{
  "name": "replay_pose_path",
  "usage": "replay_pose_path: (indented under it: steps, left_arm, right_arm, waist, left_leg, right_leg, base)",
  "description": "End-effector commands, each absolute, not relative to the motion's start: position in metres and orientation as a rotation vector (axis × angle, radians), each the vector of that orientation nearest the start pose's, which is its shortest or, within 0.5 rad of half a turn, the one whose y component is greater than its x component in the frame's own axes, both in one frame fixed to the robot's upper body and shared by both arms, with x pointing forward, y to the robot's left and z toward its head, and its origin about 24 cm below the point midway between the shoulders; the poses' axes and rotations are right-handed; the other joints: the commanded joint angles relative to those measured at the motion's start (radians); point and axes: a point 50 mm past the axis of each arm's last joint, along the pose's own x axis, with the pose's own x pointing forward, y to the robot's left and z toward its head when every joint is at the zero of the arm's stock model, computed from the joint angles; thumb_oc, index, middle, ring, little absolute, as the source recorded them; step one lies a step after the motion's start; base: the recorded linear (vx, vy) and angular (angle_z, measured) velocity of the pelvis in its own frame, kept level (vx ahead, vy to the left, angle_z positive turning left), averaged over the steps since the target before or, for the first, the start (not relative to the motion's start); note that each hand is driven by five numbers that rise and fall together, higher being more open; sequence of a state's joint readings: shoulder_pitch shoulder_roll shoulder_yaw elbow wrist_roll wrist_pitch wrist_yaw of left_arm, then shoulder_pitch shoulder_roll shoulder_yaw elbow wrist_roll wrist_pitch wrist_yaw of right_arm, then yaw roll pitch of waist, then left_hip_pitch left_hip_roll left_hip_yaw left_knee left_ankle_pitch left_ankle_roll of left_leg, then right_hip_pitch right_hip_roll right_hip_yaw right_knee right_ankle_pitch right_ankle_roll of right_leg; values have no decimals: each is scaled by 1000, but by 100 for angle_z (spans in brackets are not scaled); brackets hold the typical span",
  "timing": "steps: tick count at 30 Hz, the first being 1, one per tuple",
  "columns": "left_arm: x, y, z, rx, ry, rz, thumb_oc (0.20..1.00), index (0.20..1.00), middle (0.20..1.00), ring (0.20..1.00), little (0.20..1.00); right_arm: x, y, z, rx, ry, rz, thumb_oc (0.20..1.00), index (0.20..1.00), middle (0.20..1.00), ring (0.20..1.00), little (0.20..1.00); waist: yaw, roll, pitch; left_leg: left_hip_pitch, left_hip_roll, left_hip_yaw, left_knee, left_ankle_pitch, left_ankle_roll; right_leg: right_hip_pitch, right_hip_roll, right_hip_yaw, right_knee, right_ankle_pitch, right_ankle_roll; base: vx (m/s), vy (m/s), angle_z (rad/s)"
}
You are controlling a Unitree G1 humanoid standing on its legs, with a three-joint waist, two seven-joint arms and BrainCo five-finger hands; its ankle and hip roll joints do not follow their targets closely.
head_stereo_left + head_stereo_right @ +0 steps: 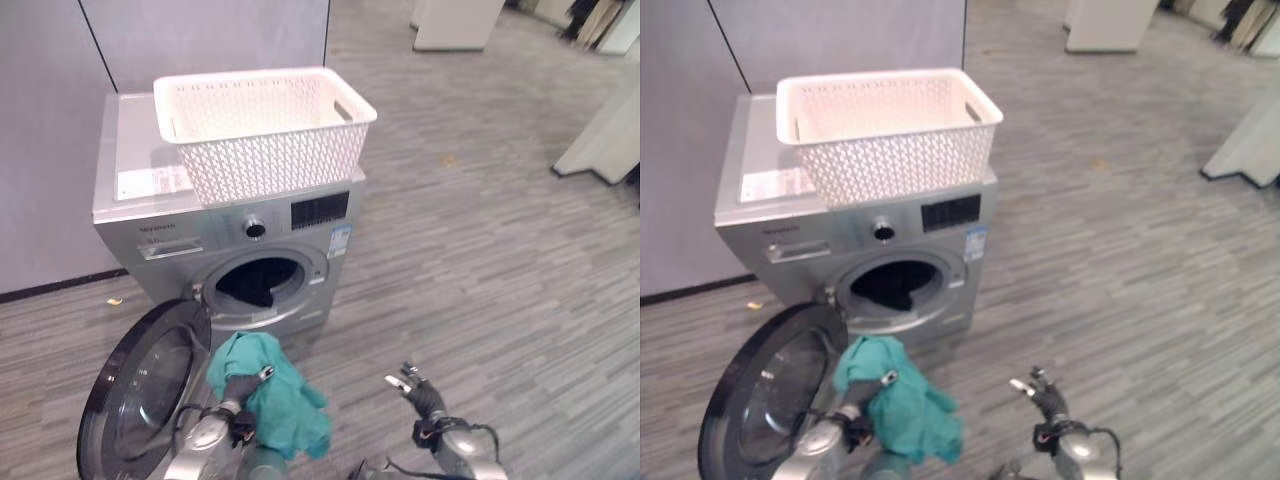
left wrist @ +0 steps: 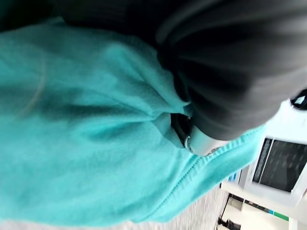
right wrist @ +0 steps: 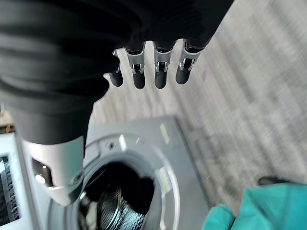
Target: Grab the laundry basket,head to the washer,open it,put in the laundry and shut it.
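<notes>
Already the laundry basket (image 1: pixel 262 128) is parked atop the washer (image 1: pixel 175 238), upper left, and the door (image 1: pixel 145 395) is swung open. A teal garment (image 1: pixel 268 390) is gripped by the left hand (image 1: pixel 237 392) below the drum, not yet loaded; the right hand (image 1: pixel 415 390) is held slack with nothing in it, lower right.

**My rig's arms and hands, seen from the operator's seat**

On the head camera I see my left hand (image 1: pixel 238 392) and right hand (image 1: pixel 415 390), each dark at the back and wrist. Behind them are the rounded silver-grey left forearm (image 1: pixel 195 445) and right forearm (image 1: pixel 468 450). On my right wrist camera the ribbed cover (image 3: pixel 57 43) bulges in black folds. The fingers (image 3: pixel 160 67) are silver with dark rounded tips and small metal links. The thumb (image 3: pixel 57 172) is a pale silver shell. My left wrist cover (image 2: pixel 230 72) looks the same.
</notes>
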State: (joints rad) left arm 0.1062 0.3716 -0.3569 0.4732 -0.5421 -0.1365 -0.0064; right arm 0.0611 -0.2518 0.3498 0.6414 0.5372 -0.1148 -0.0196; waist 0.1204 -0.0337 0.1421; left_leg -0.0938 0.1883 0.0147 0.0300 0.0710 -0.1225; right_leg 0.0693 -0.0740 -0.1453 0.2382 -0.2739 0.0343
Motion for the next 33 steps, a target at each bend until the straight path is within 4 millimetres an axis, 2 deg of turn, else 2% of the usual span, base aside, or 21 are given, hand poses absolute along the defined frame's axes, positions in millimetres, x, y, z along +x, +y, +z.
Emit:
replay_pose_path:
  steps: [1, 3, 7, 10, 12, 14, 15, 16, 17, 18, 19, 20, 21, 22, 25, 26, 27, 30, 31, 32, 33]
  left_arm:
    - [203, 172, -55, -140, 379, -138, 200, 200, 200, 200, 200]
    - [202, 175, -54, -127, 375, -136, 200, 200, 200, 200, 200]
    - [202, 183, -52, -113, 368, -113, 200, 200, 200, 200, 200]
    - [202, 186, -50, -98, 363, -114, 200, 200, 200, 200, 200]
    - [202, 190, -47, -76, 348, -129, 200, 200, 200, 200, 200]
    - [202, 190, -47, -76, 348, -129, 200, 200, 200, 200, 200]
    - [202, 190, -46, -54, 353, -151, 200, 200, 200, 200, 200]
    - [202, 190, -46, -54, 354, -151, 200, 200, 200, 200, 200]
    - [202, 189, -47, -37, 365, -171, 200, 200, 200, 200, 200]
    - [202, 189, -47, -37, 365, -171, 200, 200, 200, 200, 200]
    - [202, 188, -46, -31, 364, -188, 200, 200, 200, 200, 200]
    - [201, 187, -46, -30, 366, -200, 200, 200, 200, 200, 200]
    - [199, 186, -47, -31, 374, -203, 200, 200, 200, 200, 200]
    - [197, 186, -49, -32, 383, -204, 200, 200, 200, 200, 200]
    - [197, 186, -49, -32, 383, -204, 200, 200, 200, 200, 200]
    - [191, 188, -51, -38, 395, -210, 200, 200, 200, 200, 200]
    - [189, 188, -52, -36, 400, -220, 200, 200, 200, 200, 200]
    - [190, 187, -52, -30, 399, -224, 200, 200, 200, 200, 200]
    - [190, 186, -51, -24, 392, -224, 200, 200, 200, 200, 200]
    - [190, 185, -52, -27, 392, -222, 200, 200, 200, 200, 200]
    - [191, 186, -52, -22, 390, -219, 200, 200, 200, 200, 200]
  right_arm:
    - [186, -183, -91, 161, 576, -6, 1000, 1000, 1000, 1000, 1000]
    - [187, -180, -91, 165, 579, 5, 1000, 1000, 1000, 1000, 1000]
    - [191, -174, -90, 166, 572, 33, 1000, 1000, 1000, 1000, 1000]
    - [192, -172, -90, 160, 572, 44, 1000, 1000, 1000, 1000, 1000]
    - [191, -171, -92, 147, 583, 50, 1000, 1000, 1000, 1000, 1000]
    - [191, -171, -92, 147, 583, 50, 1000, 1000, 1000, 1000, 1000]
    - [184, -176, -99, 138, 620, 30, 1000, 1000, 1000, 1000, 1000]
    - [184, -176, -99, 138, 620, 30, 1000, 1000, 1000, 1000, 1000]
    - [179, -179, -105, 129, 658, 3, 1000, 1000, 1000, 1000, 1000]
    - [179, -179, -105, 129, 657, 3, 1000, 1000, 1000, 1000, 1000]
    - [177, -182, -108, 135, 672, -21, 1000, 1000, 1000, 1000, 1000]
    - [175, -183, -110, 143, 682, -33, 1000, 1000, 1000, 1000, 1000]
    - [173, -182, -110, 149, 684, -32, 1000, 1000, 1000, 1000, 1000]
    - [171, -182, -111, 152, 688, -32, 1000, 1000, 1000, 1000, 1000]
    - [171, -182, -111, 152, 689, -32, 1000, 1000, 1000, 1000, 1000]
    - [168, -183, -113, 144, 706, -20, 1000, 1000, 1000, 1000, 1000]
    - [168, -182, -113, 141, 708, -14, 1000, 1000, 1000, 1000, 1000]
    - [170, -181, -112, 146, 701, -13, 1000, 1000, 1000, 1000, 1000]
    - [169, -181, -111, 156, 698, -20, 1000, 1000, 1000, 1000, 1000]
    - [169, -181, -111, 153, 697, -21, 1000, 1000, 1000, 1000, 1000]
    - [168, -182, -112, 152, 699, -25, 1000, 1000, 1000, 1000, 1000]
  waist:
    - [10, 3, -24]
    - [17, -3, -31]
    - [29, -17, -33]
    - [36, -21, -29]
    - [48, -27, -24]
    - [48, -27, -25]
    - [45, -20, -36]
    - [46, -21, -37]
    - [37, -9, -35]
    - [39, -8, -38]
    - [24, 5, -27]
    - [3, 38, -11]
    - [-4, 52, -11]
    - [-10, 54, -11]
    - [-14, 54, -8]
    - [-28, 61, -9]
    - [-35, 62, -9]
    - [-41, 59, -9]
    - [-51, 41, -6]
    - [-51, 25, -8]
    - [-51, 18, -10]
  left_leg:
    - [-102, 48, -13, -2, 105, -1]
    - [-113, 22, 7, 41, 80, 10]
    - [-136, -10, 21, 103, 25, 32]
    - [-153, -24, 24, 145, -1, 40]
    - [-186, -56, 20, 225, -60, 63]
    - [-188, -56, 20, 229, -62, 63]
    - [-178, -109, 12, 243, -110, 102]
    - [-178, -110, 13, 242, -110, 103]
    - [-149, -151, 9, 223, -130, 145]
    - [-152, -150, 9, 220, -127, 145]
    - [-137, -168, 6, 207, -132, 166]
    - [-87, -181, 2, 176, -142, 187]
    - [-61, -184, 10, 153, -143, 194]
    - [-39, -195, 12, 140, -146, 195]
    - [-34, -197, 9, 137, -146, 195]
    - [7, -204, -4, 108, -155, 193]
    - [15, -204, -19, 107, -163, 186]
    - [24, -208, -34, 107, -173, 181]
    - [38, -224, -47, 116, -190, 173]
    - [38, -228, -58, 125, -202, 164]
    - [36, -227, -67, 134, -209, 160]
  right_leg:
    - [132, -2, -28, -129, 38, 43]
    - [129, -44, -25, -145, 58, 64]
    - [118, -89, -17, -156, 76, 88]
    - [117, -105, -16, -159, 82, 98]
    - [111, -135, -9, -149, 89, 113]
    - [111, -135, -8, -148, 88, 114]
    - [85, -164, -2, -79, 109, 130]
    - [83, -166, -2, -77, 107, 131]
    - [6, -187, 28, 86, 198, 133]
    - [1, -185, 29, 85, 200, 132]
    - [-46, -183, 60, 191, 271, 128]
    - [-127, -191, 65, 327, 310, 128]
    - [-164, -212, 41, 340, 324, 120]
    - [-175, -235, 17, 316, 327, 118]
    - [-168, -236, 12, 314, 326, 118]
    - [-180, -259, -12, 202, 320, 123]
    - [-191, -280, 12, 118, 360, 141]
    - [-194, -284, 49, 49, 381, 151]
    - [-178, -295, 111, -52, 439, 175]
    - [-179, -308, 136, -103, 495, 193]
    - [-168, -306, 137, -134, 508, 200]
  base:
    - [177, 233, 0]
    - [158, 224, -8]
    - [122, 158, -9]
    - [91, 121, -15]
    - [117, 172, -4]
    - [113, 175, -12]
    - [155, 254, -6]
    - [214, 458, 5]
    - [57, 208, 13]
    - [61, 340, 3]
    - [42, 315, 4]
    - [97, 406, 3]
    - [145, 317, 17]
    - [107, 136, 15]
    - [72, 21, 3]
    - [234, -32, -3]
    - [234, -32, -7]
    - [109, -79, 36]
    - [157, -159, 38]
    - [181, -214, 26]
    - [91, -150, 39]
